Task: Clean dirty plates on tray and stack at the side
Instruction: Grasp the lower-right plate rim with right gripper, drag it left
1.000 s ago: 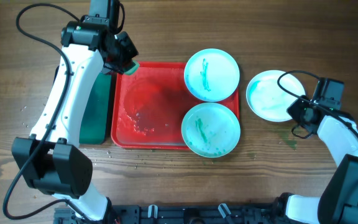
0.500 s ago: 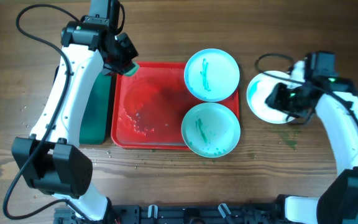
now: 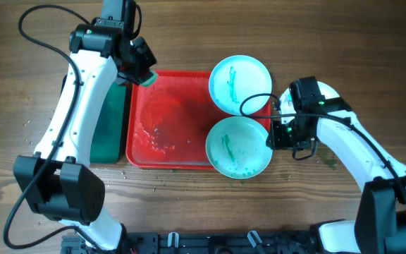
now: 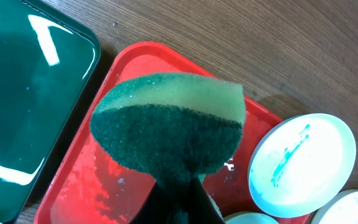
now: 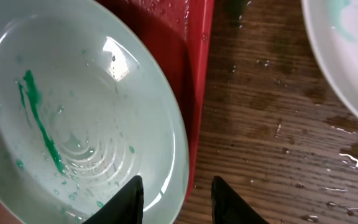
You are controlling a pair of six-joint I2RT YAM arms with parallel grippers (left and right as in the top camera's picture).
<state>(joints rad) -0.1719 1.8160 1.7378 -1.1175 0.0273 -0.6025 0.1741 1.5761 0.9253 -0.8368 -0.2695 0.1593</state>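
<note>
The red tray (image 3: 168,120) holds two pale aqua plates with green streaks, one at its far right corner (image 3: 240,85) and one at its near right corner (image 3: 238,147). The white plate (image 3: 330,106) lies on the table to the right, mostly hidden by my right arm. My right gripper (image 3: 279,134) is open, its jaws astride the near plate's right rim (image 5: 178,149) and the tray's edge (image 5: 199,93). My left gripper (image 3: 141,70) is shut on a green sponge (image 4: 166,134) above the tray's far left corner (image 4: 129,59).
A dark green tray (image 3: 108,120) with liquid lies left of the red tray, also in the left wrist view (image 4: 23,99). Water drops and green smears mark the wood (image 3: 328,159) near the white plate (image 5: 347,56).
My right arm swung left from the white plate to the near aqua plate's right rim. The left arm and sponge stayed still.
</note>
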